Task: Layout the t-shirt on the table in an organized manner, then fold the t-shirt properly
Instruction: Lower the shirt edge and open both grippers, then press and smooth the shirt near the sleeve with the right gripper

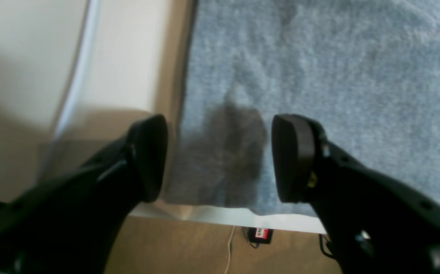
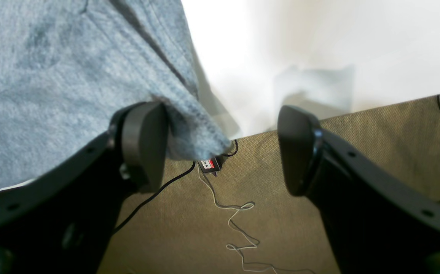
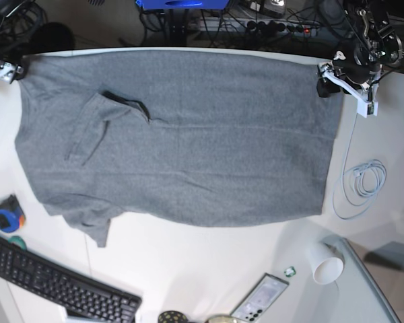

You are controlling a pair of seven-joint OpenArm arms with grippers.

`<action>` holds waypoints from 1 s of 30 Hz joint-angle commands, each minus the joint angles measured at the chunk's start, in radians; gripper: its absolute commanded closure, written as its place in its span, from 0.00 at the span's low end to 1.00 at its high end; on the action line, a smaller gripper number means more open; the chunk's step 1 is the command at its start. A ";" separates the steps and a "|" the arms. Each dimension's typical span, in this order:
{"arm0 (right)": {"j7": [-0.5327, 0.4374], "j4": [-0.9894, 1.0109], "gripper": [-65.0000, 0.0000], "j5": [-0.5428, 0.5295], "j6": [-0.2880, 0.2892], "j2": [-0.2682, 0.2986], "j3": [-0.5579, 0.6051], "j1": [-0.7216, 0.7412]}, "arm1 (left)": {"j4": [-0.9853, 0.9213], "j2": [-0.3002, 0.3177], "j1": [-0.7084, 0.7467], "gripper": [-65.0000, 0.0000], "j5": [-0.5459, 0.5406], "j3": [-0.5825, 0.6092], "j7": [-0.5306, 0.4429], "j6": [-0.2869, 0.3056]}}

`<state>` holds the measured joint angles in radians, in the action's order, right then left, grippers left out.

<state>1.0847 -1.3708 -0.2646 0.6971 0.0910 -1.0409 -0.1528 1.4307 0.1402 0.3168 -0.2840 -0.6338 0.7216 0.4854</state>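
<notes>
White table [image 3: 209, 269] fills the base view, cluttered along its near edge with a keyboard [image 3: 54, 286], a cup [image 3: 326, 266] and a coiled cable [image 3: 363, 178]. Left gripper [image 1: 220, 160] has its jaws spread with nothing between them, down on the t-shirt's [image 3: 182, 134] corner at the far table edge. Right gripper [image 2: 220, 148] is spread too, cloth just brushing one pad, not pinched. My guess: both corners were let go so the shirt lies flat and stretched. Only the base view shows one sleeve folded over on the body; only the wrist views show the gaping jaws.

Grey t-shirt [image 3: 188, 141] lies spread flat (1 sleeve folded inward) across the white table [image 3: 188, 269].
</notes>
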 commanded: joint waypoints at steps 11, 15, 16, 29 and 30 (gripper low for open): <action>-0.007 -0.051 0.34 -0.009 0.001 0.033 -0.055 0.005 | 0.018 0.019 -0.002 0.37 -0.005 -0.177 -0.009 -0.001; -0.007 -0.180 0.34 -0.009 0.001 0.028 -0.063 0.005 | 0.058 0.019 -0.002 0.38 -0.011 -0.229 -0.007 0.002; -0.005 -0.213 0.34 -0.009 0.001 0.025 -0.062 0.005 | 0.080 0.017 0.005 0.38 -0.011 -0.226 -0.007 0.002; -0.007 -0.210 0.94 -0.014 0.001 -0.070 0.304 0.028 | 0.201 -0.075 -0.002 1.00 -0.005 0.067 -0.012 -0.001; -0.007 -0.200 1.00 -0.014 0.001 -0.078 0.314 0.028 | 0.192 -0.080 -0.002 1.00 -0.005 0.076 -0.012 -0.001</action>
<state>1.0916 -1.5520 -0.2653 0.6968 -0.0029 -0.7238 -0.1341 1.6073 0.0494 0.3153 -0.2844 -0.5503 0.7254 0.4881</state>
